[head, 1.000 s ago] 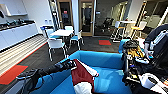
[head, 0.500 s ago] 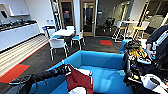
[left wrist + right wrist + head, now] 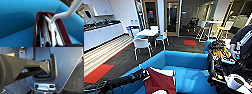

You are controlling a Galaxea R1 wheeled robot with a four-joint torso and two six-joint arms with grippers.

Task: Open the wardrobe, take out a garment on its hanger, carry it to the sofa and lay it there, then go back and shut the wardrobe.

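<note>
Garment (image 3: pixel 159 81), hung on its white hanger (image 3: pixel 65 13), is held over the near seat of the blue sofa (image 3: pixel 184 60) by the left claw (image 3: pixel 144 74), apparently clamped on it for laying down.

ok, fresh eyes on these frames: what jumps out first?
The bright blue sofa dominates the foreground of the head view, with the maroon jacket with white sleeves draped over its seat near the front edge. The left arm reaches in from the left to the jacket's collar, where the left wrist view shows the white hanger sticking out of the neck. Behind the sofa stand a white table and chairs.
</note>
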